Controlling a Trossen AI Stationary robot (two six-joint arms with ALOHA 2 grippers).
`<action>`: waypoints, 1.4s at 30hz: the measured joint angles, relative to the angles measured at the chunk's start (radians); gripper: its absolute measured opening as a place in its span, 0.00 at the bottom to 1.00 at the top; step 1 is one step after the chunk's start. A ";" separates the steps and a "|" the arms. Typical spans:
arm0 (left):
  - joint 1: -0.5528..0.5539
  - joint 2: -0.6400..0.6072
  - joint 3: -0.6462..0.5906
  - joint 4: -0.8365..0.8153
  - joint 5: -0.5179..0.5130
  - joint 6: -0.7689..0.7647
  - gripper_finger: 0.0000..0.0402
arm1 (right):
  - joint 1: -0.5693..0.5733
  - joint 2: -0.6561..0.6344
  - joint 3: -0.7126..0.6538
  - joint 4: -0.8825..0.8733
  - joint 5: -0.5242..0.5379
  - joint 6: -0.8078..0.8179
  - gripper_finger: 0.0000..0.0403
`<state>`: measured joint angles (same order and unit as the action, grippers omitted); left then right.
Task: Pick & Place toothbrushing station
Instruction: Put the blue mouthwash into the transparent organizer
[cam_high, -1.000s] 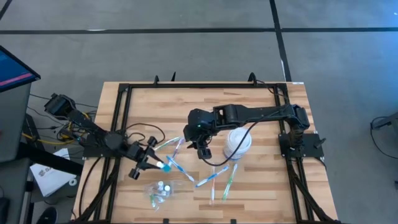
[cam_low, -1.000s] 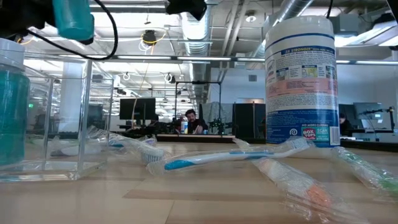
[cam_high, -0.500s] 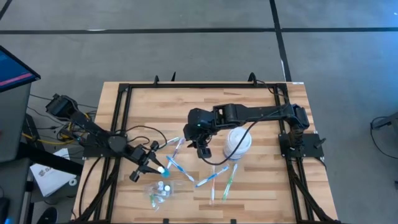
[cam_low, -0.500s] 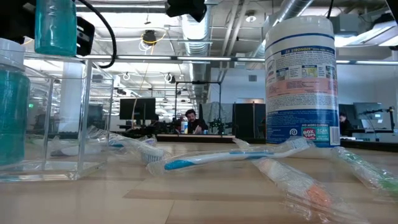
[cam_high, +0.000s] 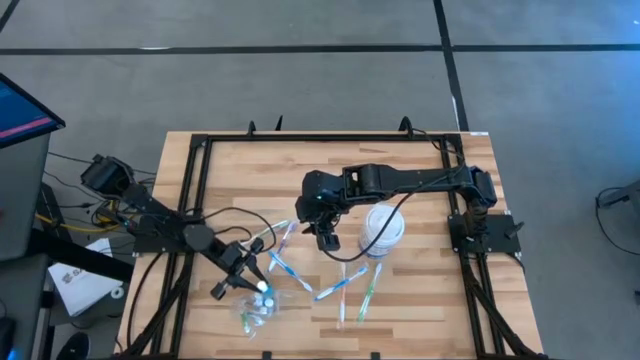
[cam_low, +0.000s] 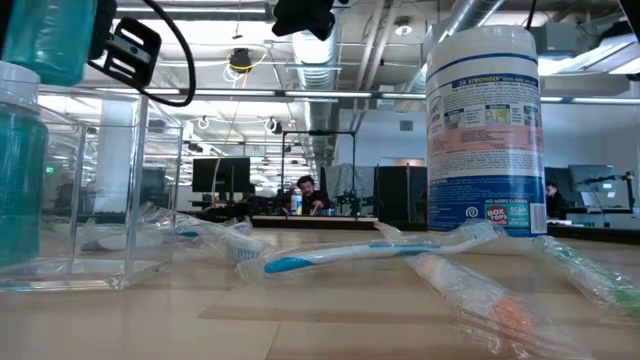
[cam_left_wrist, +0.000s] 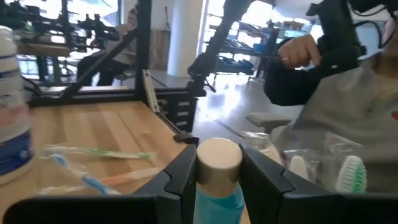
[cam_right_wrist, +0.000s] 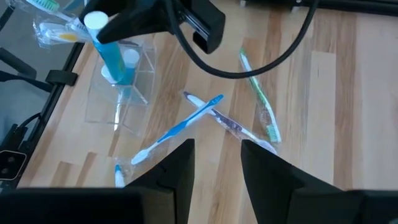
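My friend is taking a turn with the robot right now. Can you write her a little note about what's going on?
Left gripper: shut on a blue bottle, held over the clear container near the table's front-left.
Right gripper: jaws open, empty, hovering mid-table beside the white tub.
Done: at least one bottle is already in the container.
Left: lower and release this bottle. Some wrapped toothbrushes lie scattered on the table and are not yet picked up.

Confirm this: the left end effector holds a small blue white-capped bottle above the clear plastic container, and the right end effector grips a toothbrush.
Wrong on one point. The right end effector grips nothing; the right wrist view shows bare space between its fingers. The left end effector does hold the small blue white-capped bottle above the clear plastic container.
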<state>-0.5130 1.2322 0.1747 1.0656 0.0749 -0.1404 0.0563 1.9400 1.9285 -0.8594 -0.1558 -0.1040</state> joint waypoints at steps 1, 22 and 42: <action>-0.003 0.004 0.002 0.000 0.009 0.000 0.22 | 0.000 0.000 0.000 -0.002 0.000 0.000 0.30; -0.098 0.005 0.004 0.043 0.030 0.001 0.22 | 0.000 0.000 0.000 -0.009 0.000 0.011 0.30; -0.109 0.077 0.004 0.045 0.022 0.002 0.22 | 0.000 0.001 0.000 -0.028 0.000 0.018 0.30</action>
<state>-0.6216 1.3089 0.1783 1.1110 0.0973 -0.1382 0.0563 1.9408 1.9285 -0.8875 -0.1559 -0.0864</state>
